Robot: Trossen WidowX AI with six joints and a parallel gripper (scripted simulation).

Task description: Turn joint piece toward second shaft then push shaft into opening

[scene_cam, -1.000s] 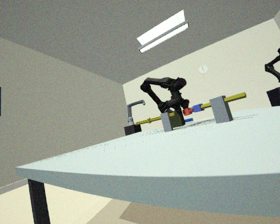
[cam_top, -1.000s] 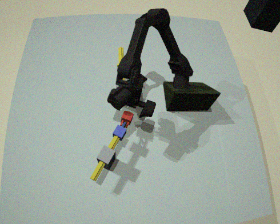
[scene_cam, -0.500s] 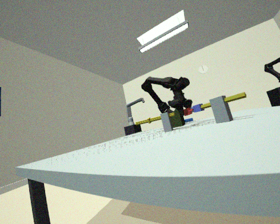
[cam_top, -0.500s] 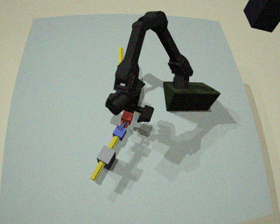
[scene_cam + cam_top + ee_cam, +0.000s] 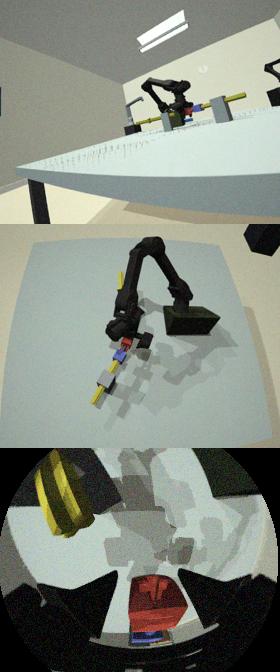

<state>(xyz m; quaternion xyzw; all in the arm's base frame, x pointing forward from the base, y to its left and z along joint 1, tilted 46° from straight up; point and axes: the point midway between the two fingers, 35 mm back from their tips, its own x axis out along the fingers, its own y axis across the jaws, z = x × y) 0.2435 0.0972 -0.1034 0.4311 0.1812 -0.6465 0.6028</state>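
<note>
Top view, left to right: yellow shaft [image 5: 96, 396] [image 5: 235, 97] through grey block [image 5: 106, 379] [image 5: 219, 110]; blue piece [image 5: 119, 356] [image 5: 197, 108] [image 5: 145, 636] at its end; second yellow shaft [image 5: 120, 279] [image 5: 155, 118] [image 5: 62, 498] well apart, partly behind arm [image 5: 134, 271] [image 5: 160, 83]; red joint piece [image 5: 126, 342] [image 5: 188, 111] [image 5: 157, 618] beyond blue piece, between fingers of gripper [image 5: 129, 339] [image 5: 184, 112] [image 5: 149, 573], which stand wide, gap either side, unclamped.

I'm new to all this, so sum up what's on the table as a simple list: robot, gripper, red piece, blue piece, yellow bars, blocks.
robot: black arm on a dark base
gripper: open, one finger on either side of the red piece
red piece: square joint end, next to the blue piece
blue piece: between red piece and one yellow bar
yellow bars: two, one through each grey block
grey blocks: two, upright;
</note>
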